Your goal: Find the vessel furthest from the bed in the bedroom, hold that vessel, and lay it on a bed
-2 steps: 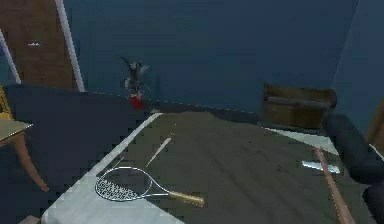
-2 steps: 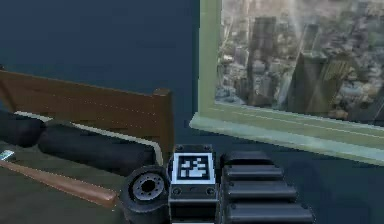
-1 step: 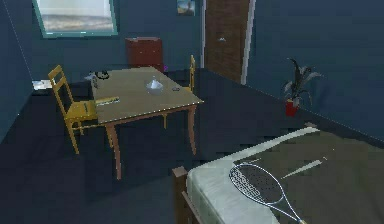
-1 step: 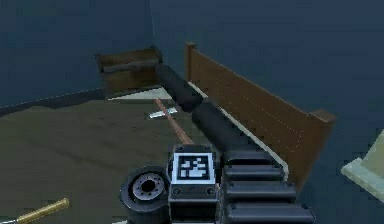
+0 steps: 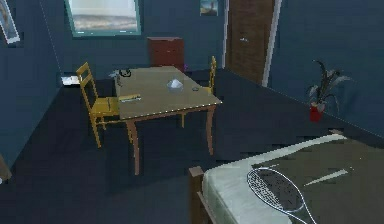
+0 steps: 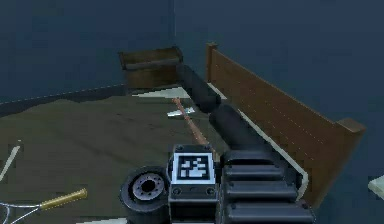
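**A:** A dark blue bedroom lies ahead. A wooden table stands mid-floor with yellow chairs round it. On its top sits a pale bowl-like thing, and I judge that to be the vessel. A red pot with a plant stands much nearer the bed, whose corner lies bottom right.

**B:** And out to the side?

**A:** The bed again, its brown cover beneath the arm, with the wooden headboard at the right. The gripper sits low against the cover. I cannot make out its far end, so I cannot tell whether the fingers are apart or together, or whether it holds anything.

**B:** So how is this best handled?

**A:** If it carries a vessel, it should come down slowly on flat cover, away from the reddish stick. If not, drive to the table's open side, clear of the chairs, and bring the arm in level with the bowl-like thing.
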